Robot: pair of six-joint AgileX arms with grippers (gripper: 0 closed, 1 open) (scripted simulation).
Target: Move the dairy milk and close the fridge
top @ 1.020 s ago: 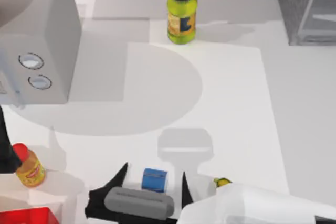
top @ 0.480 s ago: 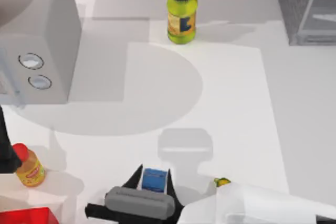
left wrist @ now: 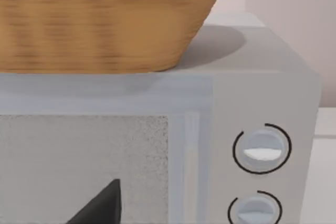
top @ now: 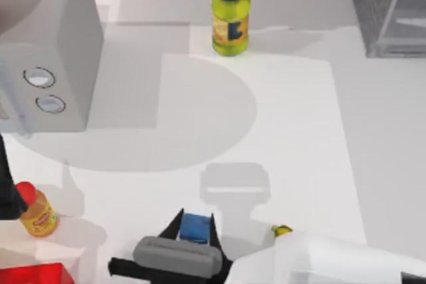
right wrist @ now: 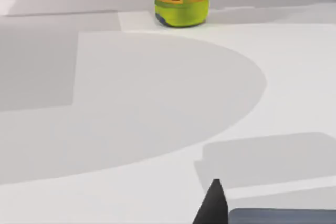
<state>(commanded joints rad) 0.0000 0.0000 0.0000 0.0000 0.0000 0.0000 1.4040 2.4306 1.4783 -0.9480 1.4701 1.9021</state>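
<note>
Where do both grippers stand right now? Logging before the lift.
Right gripper: shut on the dairy milk, near the table's front edge.
Left gripper: facing the light grey box; state cannot be told.

Legible text: none. Yellow-green plastic bottle with dark cap (top: 230, 21), near the table's far edge: yellow label with dark mark, unreadable. Small orange red-capped bottle (top: 37, 213), near left edge: red-and-white label, lettering indistinct.

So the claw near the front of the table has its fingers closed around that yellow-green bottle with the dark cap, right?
Not quite. The right gripper near the table's front edge has its fingers on either side of the dairy milk, the small blue-topped carton. The yellow-green bottle stands alone near the back of the table. The top view shows this.
</note>
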